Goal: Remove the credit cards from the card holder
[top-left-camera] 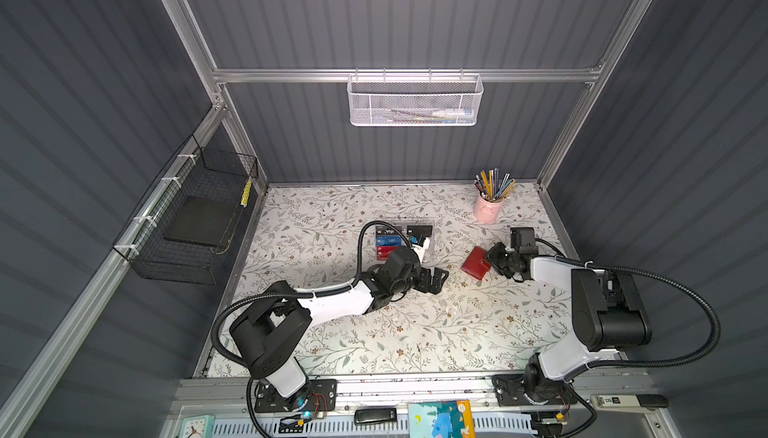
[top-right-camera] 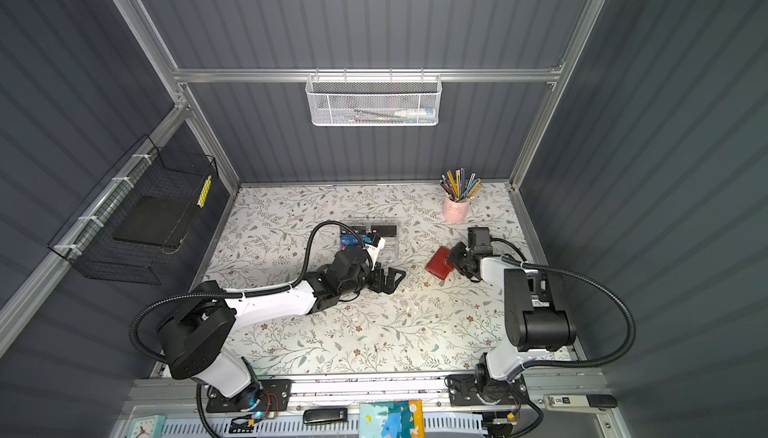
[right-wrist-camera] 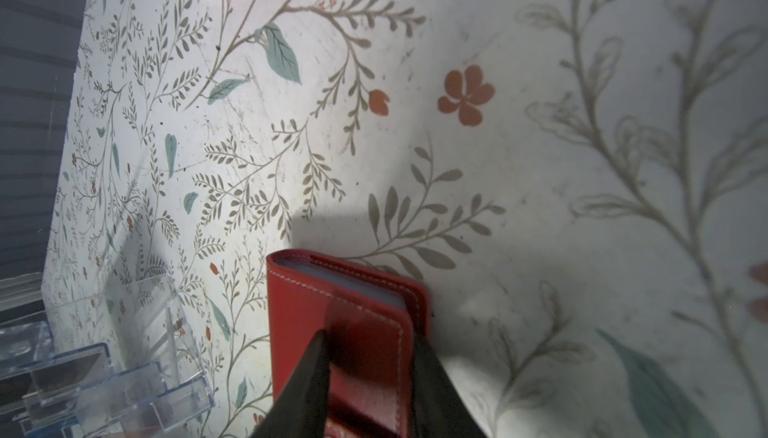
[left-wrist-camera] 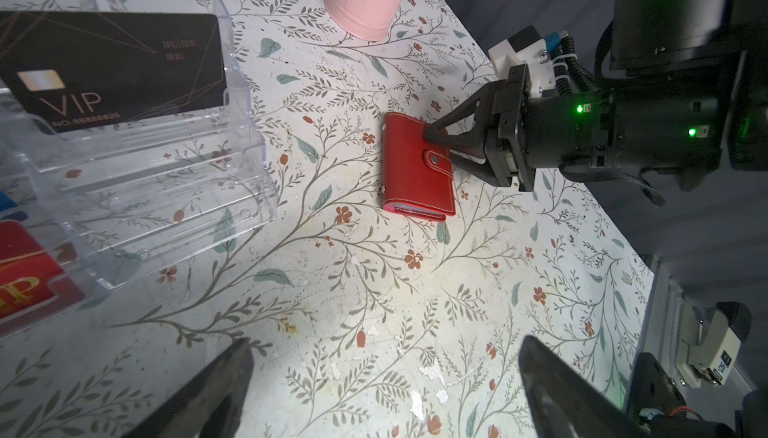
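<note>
left end effector (left-wrist-camera: 384, 346) spread over open tabletop (left-wrist-camera: 332, 282), right end effector (left-wrist-camera: 440, 145) pinching card holder (left-wrist-camera: 411, 182) edge.

Dark grey ribbed wall panels (top-left-camera: 415, 12) in a silver aluminium frame (top-left-camera: 178, 12) enclose a table (top-left-camera: 415, 332) covered in white sheet printed with leafy sprigs and red flowers. Well beyond the right pincer (top-left-camera: 490, 262), a white perforated metal basket (top-left-camera: 415, 101) hangs on the back rail (top-left-camera: 291, 75).

You're working in a lab test cell dressed as a desk: grey ribbed panels (top-left-camera: 415, 12) on an aluminium frame (top-left-camera: 291, 75) wall in a floral-papered surface (top-left-camera: 415, 332), with a pink pencil cup (top-left-camera: 487, 209) beyond the right tool (top-left-camera: 491, 258) and a mesh basket (top-left-camera: 415, 103) hung behind it.
</note>
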### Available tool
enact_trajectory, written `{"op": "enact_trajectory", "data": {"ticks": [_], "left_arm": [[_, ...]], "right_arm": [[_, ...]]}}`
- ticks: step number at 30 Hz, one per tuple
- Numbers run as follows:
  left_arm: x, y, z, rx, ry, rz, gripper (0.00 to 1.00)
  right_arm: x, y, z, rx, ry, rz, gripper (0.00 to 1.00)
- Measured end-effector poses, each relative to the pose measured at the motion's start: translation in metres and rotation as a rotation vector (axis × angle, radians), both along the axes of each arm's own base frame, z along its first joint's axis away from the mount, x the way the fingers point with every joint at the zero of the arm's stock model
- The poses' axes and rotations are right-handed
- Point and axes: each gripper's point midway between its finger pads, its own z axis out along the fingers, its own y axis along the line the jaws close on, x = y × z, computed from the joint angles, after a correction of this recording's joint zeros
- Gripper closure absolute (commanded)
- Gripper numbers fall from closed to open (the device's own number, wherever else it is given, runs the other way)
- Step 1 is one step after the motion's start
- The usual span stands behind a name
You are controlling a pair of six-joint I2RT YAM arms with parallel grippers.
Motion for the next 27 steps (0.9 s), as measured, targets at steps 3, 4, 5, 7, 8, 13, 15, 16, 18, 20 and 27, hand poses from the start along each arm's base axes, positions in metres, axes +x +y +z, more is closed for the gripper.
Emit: {"op": "enact_trajectory", "data": {"ticks": [3, 4, 5, 7, 8, 13, 15, 16, 18, 20, 27], "left_arm": [[0.0, 0.0, 0.0, 0.0, 0.0, 0.0, 0.0], [0.0, 0.0, 0.0, 0.0, 0.0, 0.0, 0.0], [0.0, 0.0, 0.0, 0.0, 0.0, 0.0, 0.0], [0.0, 0.0, 0.0, 0.0, 0.0, 0.0, 0.0], [0.0, 0.0, 0.0, 0.0, 0.0, 0.001, 0.0], [0.0, 0.0, 0.0, 0.001, 0.0, 0.001, 0.0], [0.0, 0.0, 0.0, 0.001, 0.0, 0.001, 0.0], [0.0, 0.0, 0.0, 0.001, 0.0, 0.001, 0.0], [0.0, 0.0, 0.0, 0.001, 0.0, 0.001, 0.0], [0.0, 0.0, 0.0, 0.0, 0.0, 0.0, 0.0], [0.007, -0.01, 0.012, -0.042, 0.003, -0.03, 0.0]], "right_arm": [[0.0, 0.0, 0.0, 0.002, 0.0, -0.002, 0.81], [0.0, 0.0, 0.0, 0.002, -0.002, -0.001, 0.83], [0.001, 0.0, 0.0, 0.002, -0.004, -0.001, 0.85], [0.001, 0.001, 0.001, 0.003, -0.007, 0.0, 0.88], [0.002, 0.001, 0.001, 0.004, -0.009, 0.0, 0.9], [0.004, 0.006, 0.003, 0.005, -0.021, 0.011, 1.0], [0.004, 0.008, 0.003, 0.004, -0.024, 0.017, 1.0], [0.004, 0.008, 0.003, 0.004, -0.024, 0.019, 1.0], [0.004, 0.008, 0.003, 0.003, -0.024, 0.021, 1.0], [0.002, 0.009, 0.006, 0.004, -0.023, 0.026, 1.0], [-0.004, 0.026, 0.058, 0.016, -0.115, 0.121, 1.0]]}}
